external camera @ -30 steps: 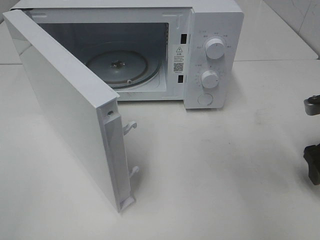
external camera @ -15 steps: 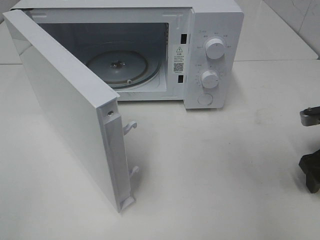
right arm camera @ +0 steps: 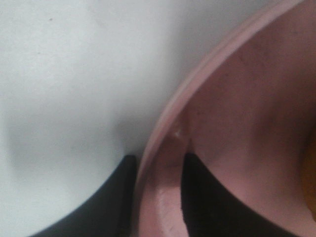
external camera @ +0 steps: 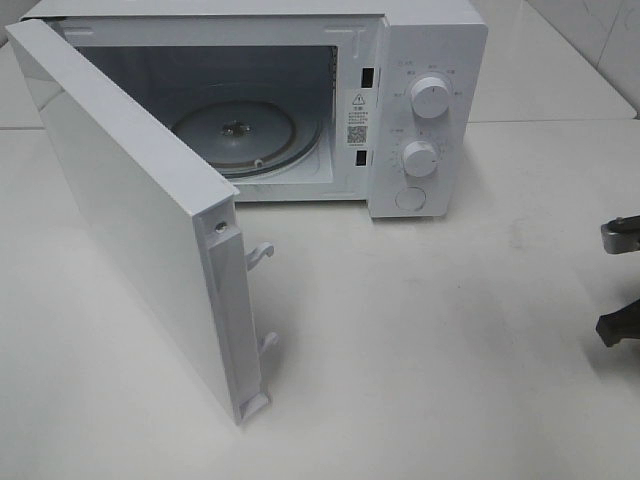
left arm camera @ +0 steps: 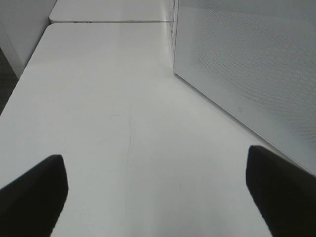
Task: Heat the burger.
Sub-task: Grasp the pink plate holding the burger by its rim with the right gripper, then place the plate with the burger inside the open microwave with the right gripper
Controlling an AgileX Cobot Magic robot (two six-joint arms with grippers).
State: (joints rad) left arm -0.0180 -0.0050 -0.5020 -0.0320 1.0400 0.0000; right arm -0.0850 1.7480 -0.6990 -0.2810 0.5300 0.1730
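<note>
Closing in since a second ago, the two dark halves of the right pincer (external camera: 618, 282) at the right edge of the high frame stand nearer each other and lower. In the right wrist view its black fingers (right arm camera: 116, 202) straddle the rim of a pink plate (right arm camera: 237, 98), one outside and one inside, both pressed against it: clamped on the plate. The burger (right arm camera: 311, 182) shows only as a blurred golden sliver on the plate at the frame's edge; neither appears in the high view. The white microwave (external camera: 430, 40) sits in the upper middle of the high frame on the white bench (external camera: 420, 350), its door (external camera: 130, 200) swung wide toward the lower left, its glass turntable (external camera: 240, 130) bare. The left pincer (left arm camera: 154, 163) hangs over bare bench beside the door, fingers wide apart, gripping nothing.
</note>
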